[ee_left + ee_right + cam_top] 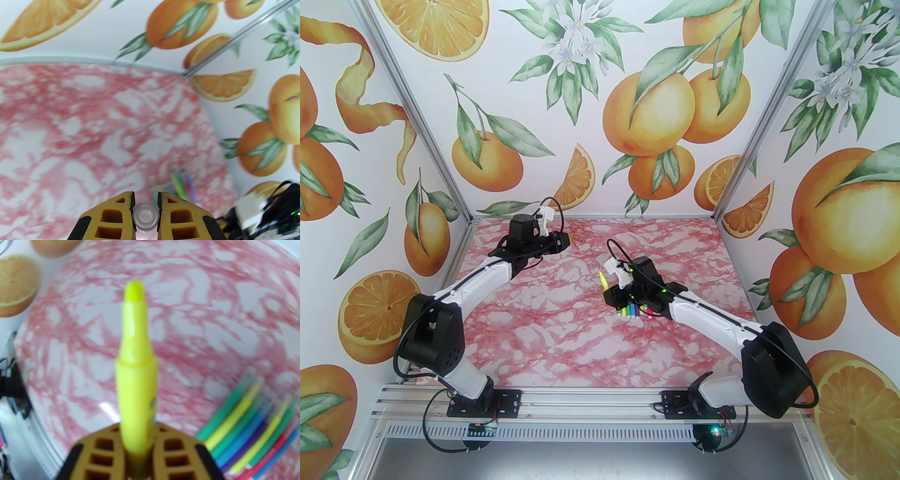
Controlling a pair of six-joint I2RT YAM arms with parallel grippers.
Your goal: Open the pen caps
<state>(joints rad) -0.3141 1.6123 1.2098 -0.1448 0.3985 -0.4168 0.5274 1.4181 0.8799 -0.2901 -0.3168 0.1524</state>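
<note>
Beside pens (246,427), R fingers (103,451) hold yellow marker (136,380) tip-up.

Pink-marbled table (562,337) bears a marker cluster (630,310).

Both arms out over the table (562,347), both grippers clamped on something

The left arm (483,276) reaches toward the far left corner, wrist roughly level. The left gripper (145,196) points right, pinched on a small pale cap (145,216). The right arm (703,316) leans in to about mid-table, a bit right of centre. The right gripper (138,427) is closed round a yellow marker (136,361) sticking up out of its fingers.
</note>
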